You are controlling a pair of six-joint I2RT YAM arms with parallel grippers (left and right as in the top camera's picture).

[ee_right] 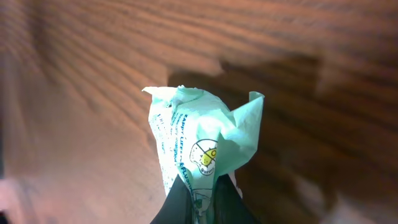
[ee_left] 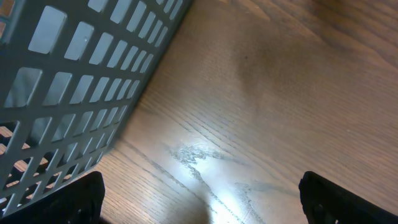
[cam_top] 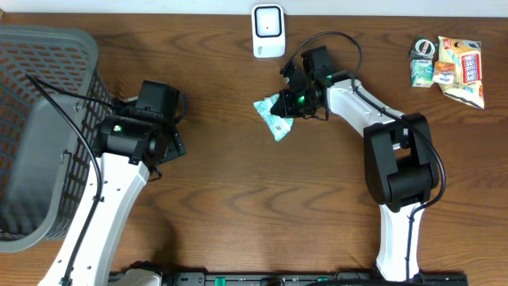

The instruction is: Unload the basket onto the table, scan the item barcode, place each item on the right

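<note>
The item is a mint-green packet (cam_top: 272, 115) lying on the wooden table just below the white barcode scanner (cam_top: 268, 30). My right gripper (cam_top: 292, 102) is shut on the packet's right end. In the right wrist view the crumpled green packet (ee_right: 202, 140) sticks up from between the two black fingers (ee_right: 180, 205), with printed text and a round yellow logo showing. My left gripper (cam_top: 163, 139) hovers over bare wood beside the basket, far left of the packet. Its fingertips (ee_left: 81, 199) stand wide apart with nothing between them.
A grey plastic basket (cam_top: 44, 119) fills the left side of the table; its lattice wall (ee_left: 74, 93) is close to my left gripper. Several snack packets (cam_top: 448, 67) lie at the back right. Bare wood lies between the two arms.
</note>
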